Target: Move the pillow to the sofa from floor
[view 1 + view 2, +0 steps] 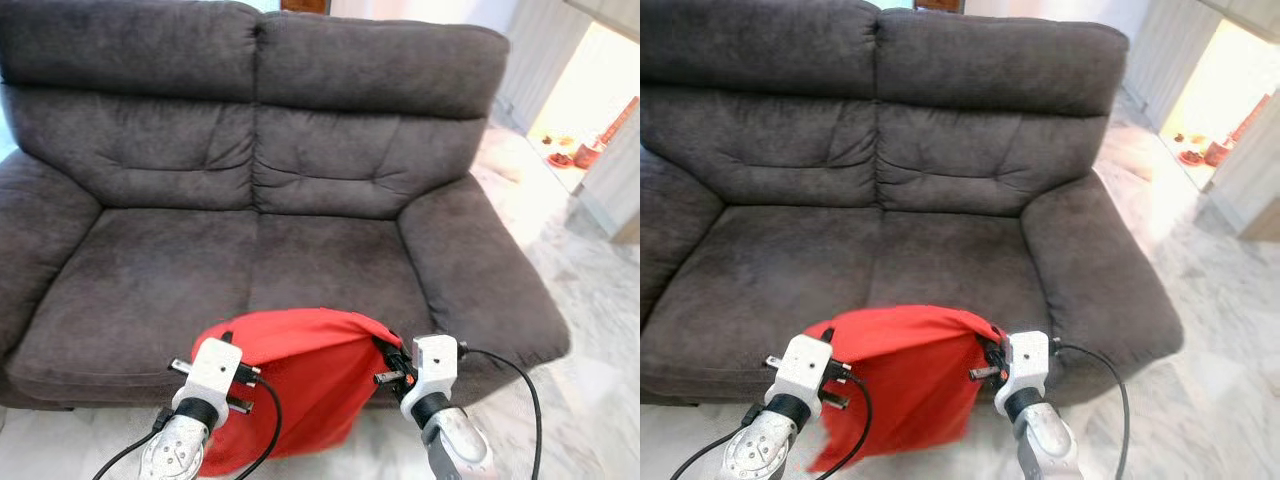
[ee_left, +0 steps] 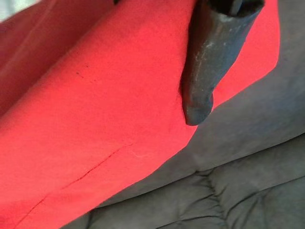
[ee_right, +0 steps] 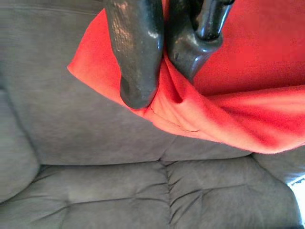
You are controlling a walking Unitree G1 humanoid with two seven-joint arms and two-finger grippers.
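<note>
pillow (image 1: 300, 385) hangs before sofa (image 1: 300, 270), pinched by both grippers. lift higher, carry far over seat.

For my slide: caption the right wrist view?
Right hand pinching the red pillow's corner above the grey sofa.

The sofa (image 1: 260, 200) is being looked down on from the head; both wrist views are being held very close to the red pillow (image 2: 95, 119).
</note>
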